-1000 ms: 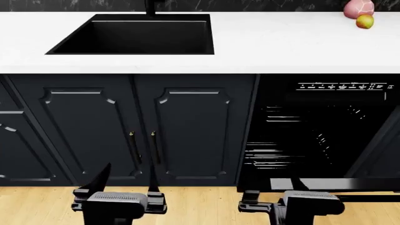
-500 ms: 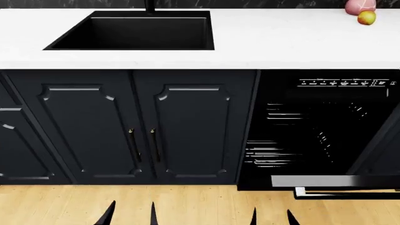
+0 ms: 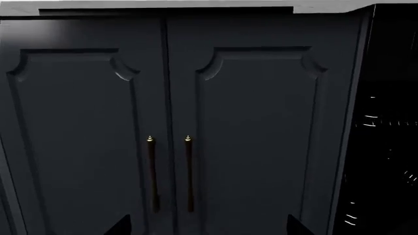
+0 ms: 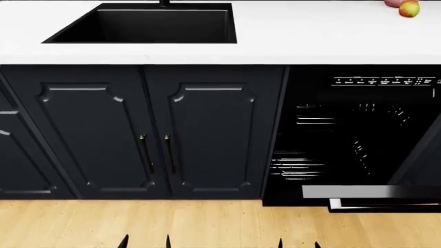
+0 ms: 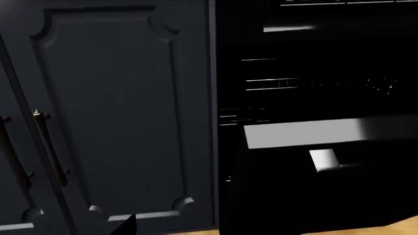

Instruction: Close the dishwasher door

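Both grippers show only fingertip spikes at the head view's lower edge, left gripper (image 4: 146,241) and right gripper (image 4: 298,243), each parted and empty; the dishwasher door (image 4: 372,199) hangs dropped open low at the right, bar handle (image 4: 382,207) outward; best get the right gripper beneath that edge and push upward; control-panel lettering (image 4: 386,81) is too small to read.
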